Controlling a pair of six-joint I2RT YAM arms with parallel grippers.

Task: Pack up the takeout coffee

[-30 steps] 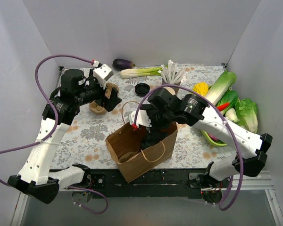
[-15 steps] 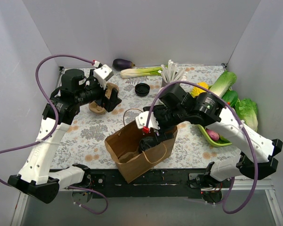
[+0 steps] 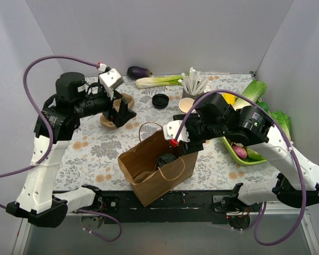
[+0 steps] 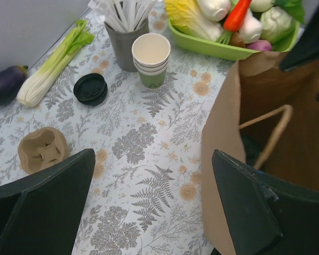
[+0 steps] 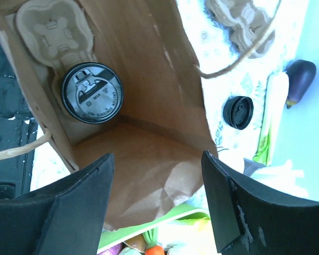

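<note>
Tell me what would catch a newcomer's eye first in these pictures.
The open brown paper bag at the near edge of the table stands out, with the lidded takeout coffee standing inside it in a pulp cup carrier. The right gripper hangs open just above the bag's mouth. At the right, a green tray piled with bright vegetables draws the eye too.

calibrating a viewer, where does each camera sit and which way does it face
Top external: above and behind the bases, looking down at the table; both arms show.
Left wrist: above the table, angled toward the cup stack and paper bag; left gripper shows, open.
Right wrist: straight down into the bag at the takeout coffee; right gripper shows, open.
Shared: all three show the bag and loose black lid.
</note>
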